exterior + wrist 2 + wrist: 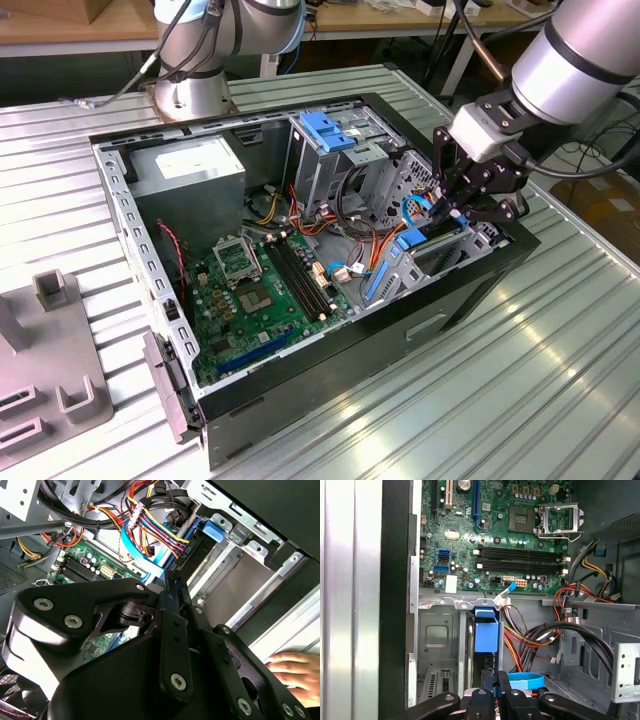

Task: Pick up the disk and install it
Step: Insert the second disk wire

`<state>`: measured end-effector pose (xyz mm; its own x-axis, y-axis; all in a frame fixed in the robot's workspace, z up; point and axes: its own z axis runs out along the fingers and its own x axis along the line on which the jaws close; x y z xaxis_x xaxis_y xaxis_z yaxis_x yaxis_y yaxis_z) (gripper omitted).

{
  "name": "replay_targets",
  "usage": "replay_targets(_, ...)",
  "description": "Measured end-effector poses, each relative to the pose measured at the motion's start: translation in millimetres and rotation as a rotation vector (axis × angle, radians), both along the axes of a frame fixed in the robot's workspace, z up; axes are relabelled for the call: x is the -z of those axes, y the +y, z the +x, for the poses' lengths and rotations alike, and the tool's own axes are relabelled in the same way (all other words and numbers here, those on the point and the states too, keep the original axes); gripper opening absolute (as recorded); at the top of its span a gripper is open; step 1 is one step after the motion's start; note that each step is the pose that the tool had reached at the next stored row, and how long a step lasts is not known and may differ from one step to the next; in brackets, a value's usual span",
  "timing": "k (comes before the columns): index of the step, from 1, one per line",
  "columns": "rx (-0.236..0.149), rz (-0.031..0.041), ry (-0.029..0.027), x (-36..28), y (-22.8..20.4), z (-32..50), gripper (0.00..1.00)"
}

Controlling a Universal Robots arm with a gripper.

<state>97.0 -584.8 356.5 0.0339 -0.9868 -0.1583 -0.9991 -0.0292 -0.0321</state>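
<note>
Disk (485,632), grey metal drive in blue plastic carrier, sits upright in bay slot of open black computer case (440,310). Black gripper (462,205) clenched on its top edge, mid-install; reckon it needs straight push to seat.

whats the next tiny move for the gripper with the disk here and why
Probably a short, slow push along the slot: the disk appears to stand edge-on in the drive bay, with the gripper right at its near end, in line with it. Whether it is fully seated I cannot tell.
</note>
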Motion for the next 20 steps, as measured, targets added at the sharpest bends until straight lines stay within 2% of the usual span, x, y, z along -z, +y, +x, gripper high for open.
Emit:
replay_targets(9,0.006,-0.0009,-0.0003,4.6,3.0,0.0,0.16)
replay_targets(20,0.007,-0.0028,-0.0008,7.4,3.0,1.9,0.16)
